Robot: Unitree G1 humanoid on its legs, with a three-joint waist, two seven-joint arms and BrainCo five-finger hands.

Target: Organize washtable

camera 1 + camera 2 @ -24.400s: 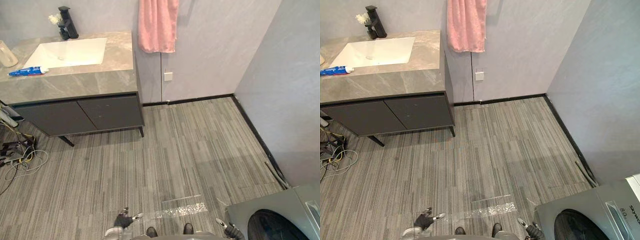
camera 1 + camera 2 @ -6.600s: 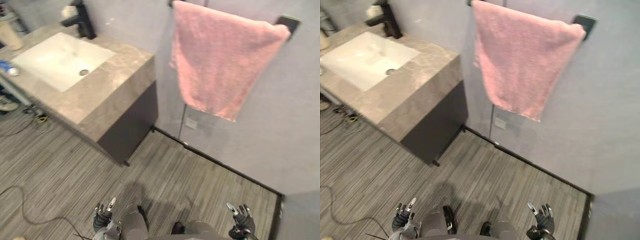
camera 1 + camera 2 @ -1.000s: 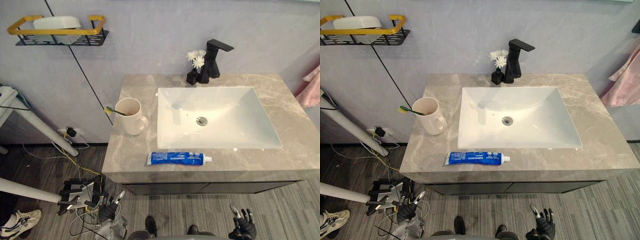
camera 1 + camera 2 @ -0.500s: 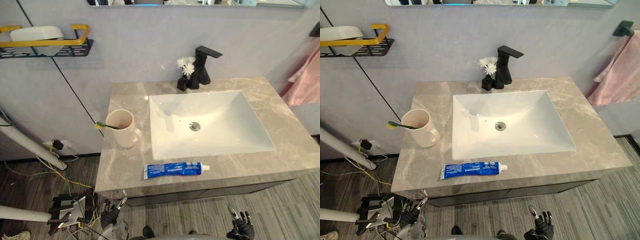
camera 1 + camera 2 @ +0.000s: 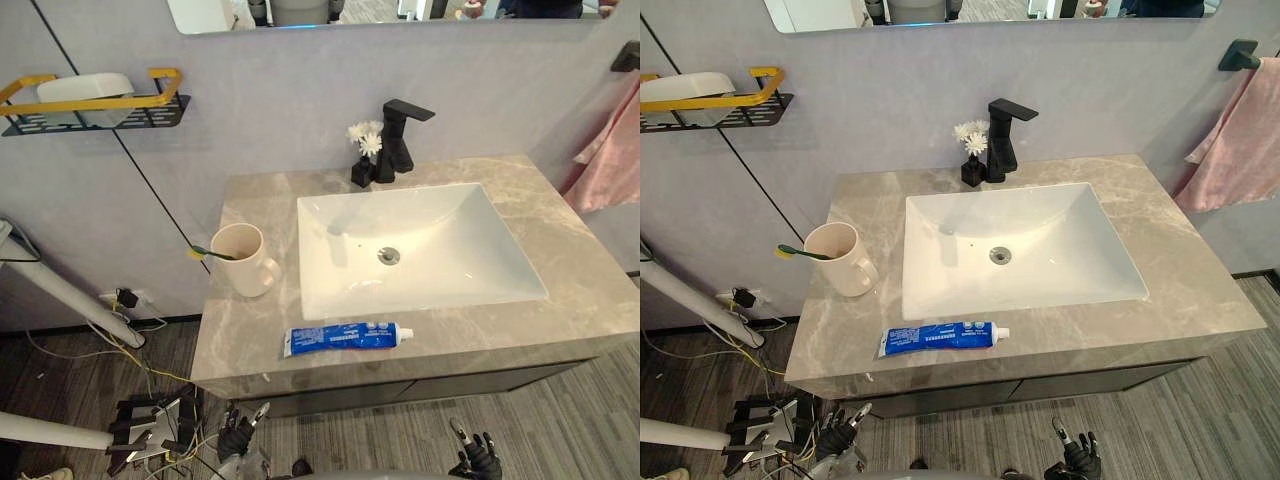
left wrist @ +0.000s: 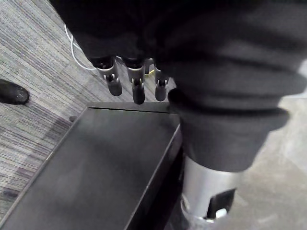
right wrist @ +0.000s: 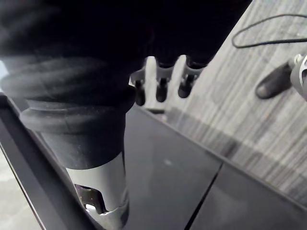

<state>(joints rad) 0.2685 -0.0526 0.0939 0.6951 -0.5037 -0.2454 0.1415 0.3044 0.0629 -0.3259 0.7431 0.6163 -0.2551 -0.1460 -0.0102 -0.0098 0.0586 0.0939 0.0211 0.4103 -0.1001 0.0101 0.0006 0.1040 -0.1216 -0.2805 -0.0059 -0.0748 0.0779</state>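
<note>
The toothpaste tube lies flat on the stone counter, its long axis running left to right along the front edge. Its white cap points to the robot's right and its crimped end to the left, with the cap end a touch farther from the edge. The tube sits in the narrow strip between the front rim of the white basin and the counter's front edge, near both. Left of the basin a cream mug stands upright, and a toothbrush leans in it, its end reaching out toward the counter's left edge. A black tap and a small vase of white flowers stand behind the basin. Bare stone lies open to the right of the basin and at the left front corner. Both hands hang low before the dark cabinet, well apart from the tube. The left hand and the right hand have their fingers loosely straight and hold nothing.
</note>
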